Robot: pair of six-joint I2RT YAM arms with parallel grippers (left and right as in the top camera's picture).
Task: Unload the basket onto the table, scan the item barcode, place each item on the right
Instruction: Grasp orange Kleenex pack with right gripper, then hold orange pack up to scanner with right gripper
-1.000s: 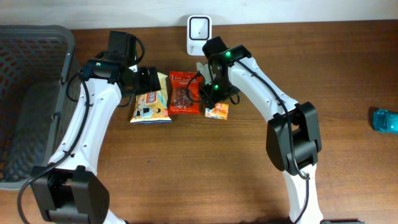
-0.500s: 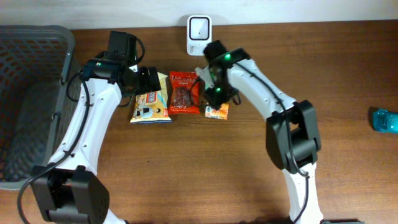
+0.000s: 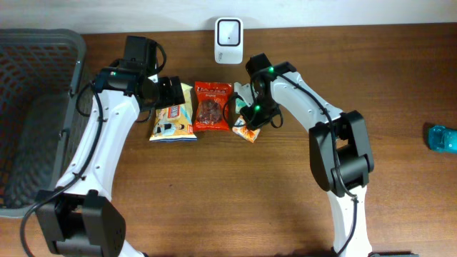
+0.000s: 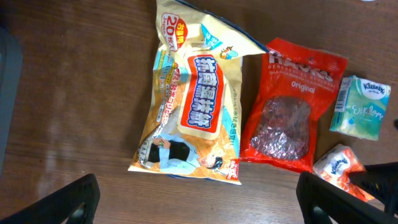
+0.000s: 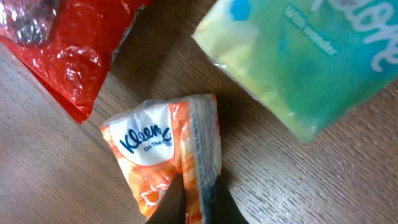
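Left gripper: spread wide and holding nothing, it hovers over the left end of the row of packets.
Yellow snack bag: lies flat on the counter, untouched.
Red jerky bag: lies flat just right of the yellow bag.
Scanner: a white unit at the counter's back edge, behind the row, with nothing held in front of its window.
Green tissue pack: lies right of the red bag, and neither gripper touches it.
Right gripper: pressed together on one edge of the orange tissue pack.
Orange tissue pack: the item taken, at the row's right end, just in front of the green pack. I cannot tell whether it is off the wood.
Done: the grasp is made.
Left: lift the pack, carry it back to the scanner and turn its barcode to the window. No barcode shows yet.
Change: a second ago the right gripper stood spread over the pack, which lay square. Now it pinches the pack, which sits skewed, and the wrist is slightly further right.
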